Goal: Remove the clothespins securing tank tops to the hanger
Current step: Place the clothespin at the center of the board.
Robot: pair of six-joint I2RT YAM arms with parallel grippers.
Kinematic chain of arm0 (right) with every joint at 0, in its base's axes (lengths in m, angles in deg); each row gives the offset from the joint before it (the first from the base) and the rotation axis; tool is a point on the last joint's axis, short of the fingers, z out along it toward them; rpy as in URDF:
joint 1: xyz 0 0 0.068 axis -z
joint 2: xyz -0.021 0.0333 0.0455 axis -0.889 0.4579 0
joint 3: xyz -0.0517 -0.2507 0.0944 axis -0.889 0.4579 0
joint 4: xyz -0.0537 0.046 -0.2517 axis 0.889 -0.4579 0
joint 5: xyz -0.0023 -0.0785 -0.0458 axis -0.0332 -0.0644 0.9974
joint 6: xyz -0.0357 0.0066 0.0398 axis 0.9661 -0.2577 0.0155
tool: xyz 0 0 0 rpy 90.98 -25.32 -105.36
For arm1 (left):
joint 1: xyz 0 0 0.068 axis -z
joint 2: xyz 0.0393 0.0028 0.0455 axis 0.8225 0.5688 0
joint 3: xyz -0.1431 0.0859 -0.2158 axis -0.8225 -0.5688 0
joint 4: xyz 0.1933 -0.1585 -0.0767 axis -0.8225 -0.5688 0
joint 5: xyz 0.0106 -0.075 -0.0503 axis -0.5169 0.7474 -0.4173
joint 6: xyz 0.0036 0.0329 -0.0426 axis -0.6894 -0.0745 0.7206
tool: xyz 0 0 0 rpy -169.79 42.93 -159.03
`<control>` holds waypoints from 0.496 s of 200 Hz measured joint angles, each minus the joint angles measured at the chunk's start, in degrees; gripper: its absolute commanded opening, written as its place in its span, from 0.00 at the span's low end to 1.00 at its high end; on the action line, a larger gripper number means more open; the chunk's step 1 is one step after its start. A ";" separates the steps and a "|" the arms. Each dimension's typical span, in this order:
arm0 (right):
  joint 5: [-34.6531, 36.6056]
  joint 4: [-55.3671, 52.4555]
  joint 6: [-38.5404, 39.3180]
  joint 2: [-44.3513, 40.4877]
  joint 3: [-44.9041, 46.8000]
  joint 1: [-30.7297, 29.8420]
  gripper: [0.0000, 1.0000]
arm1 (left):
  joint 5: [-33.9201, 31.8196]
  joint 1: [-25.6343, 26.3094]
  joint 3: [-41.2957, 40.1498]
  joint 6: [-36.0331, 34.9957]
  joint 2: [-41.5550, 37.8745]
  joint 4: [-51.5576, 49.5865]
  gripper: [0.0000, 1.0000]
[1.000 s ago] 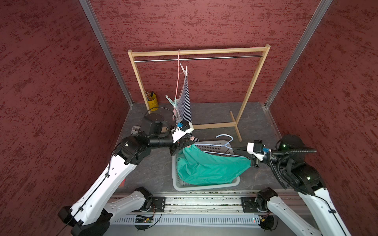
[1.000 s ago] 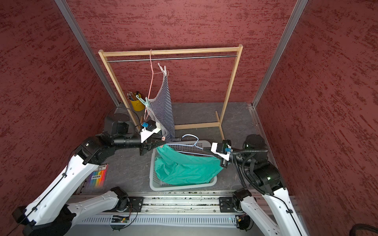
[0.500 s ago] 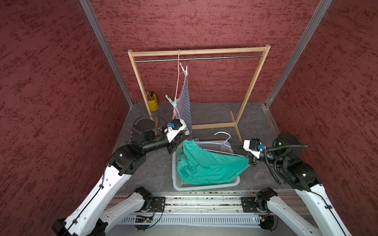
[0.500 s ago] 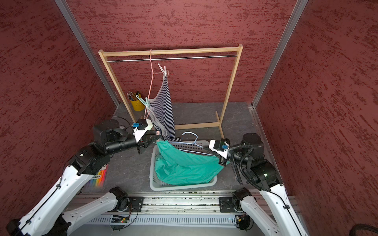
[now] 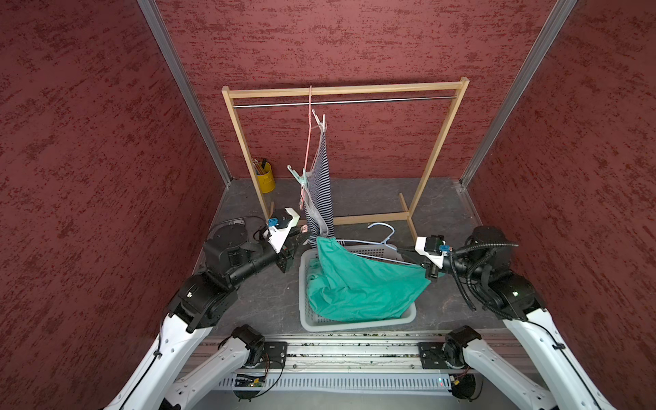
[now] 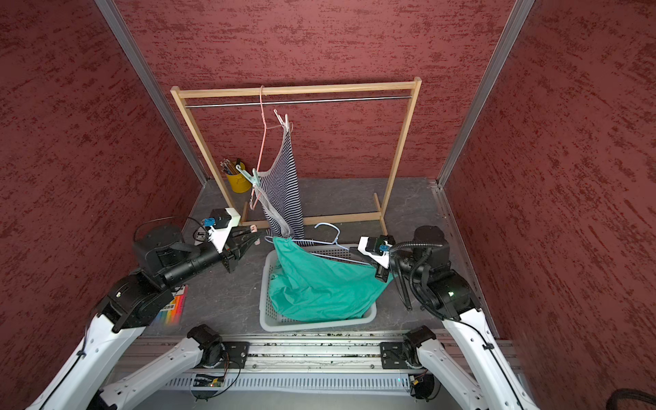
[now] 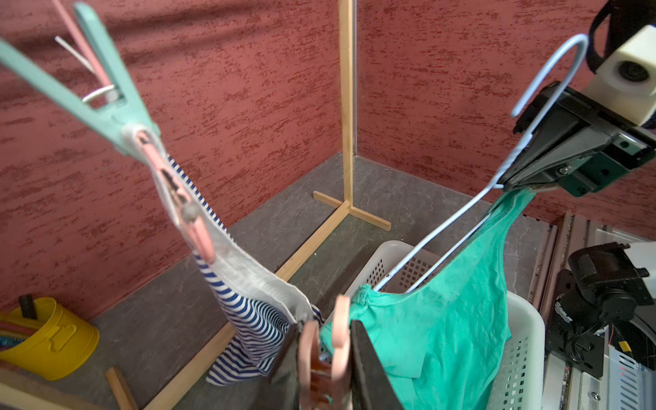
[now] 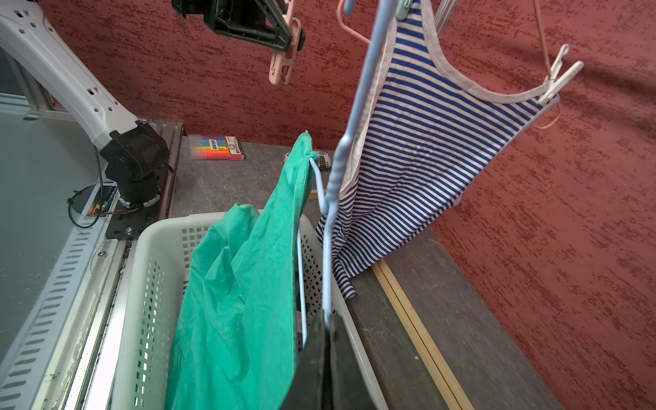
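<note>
My left gripper is shut on a pale pink clothespin, held just left of the teal tank top. That top drapes from a pale blue hanger into the basket. My right gripper is shut on the blue hanger's wire. The striped tank top hangs on a pink hanger from the rack. A mint clothespin pins it low down and a white clothespin pins it higher up.
A white perforated basket sits front centre under the teal top. The wooden rack stands at the back, with a yellow cup of pencils beside its left post. A coloured box lies under my left arm.
My left gripper has drawn back leftward from the teal top's strap with the pink clothespin in it. The hanger's free end with the teal top has risen slightly.
</note>
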 measured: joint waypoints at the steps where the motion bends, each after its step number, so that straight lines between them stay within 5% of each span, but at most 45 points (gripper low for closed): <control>1: 0.02 0.00 0.00 0.00 0.02 0.00 0.00 | -0.15 0.00 -0.17 0.26 -0.11 0.04 0.00; 99: 1.62 1.18 -0.02 -1.64 0.74 0.00 0.00 | -23.39 -0.26 -11.32 23.06 -2.82 1.36 0.00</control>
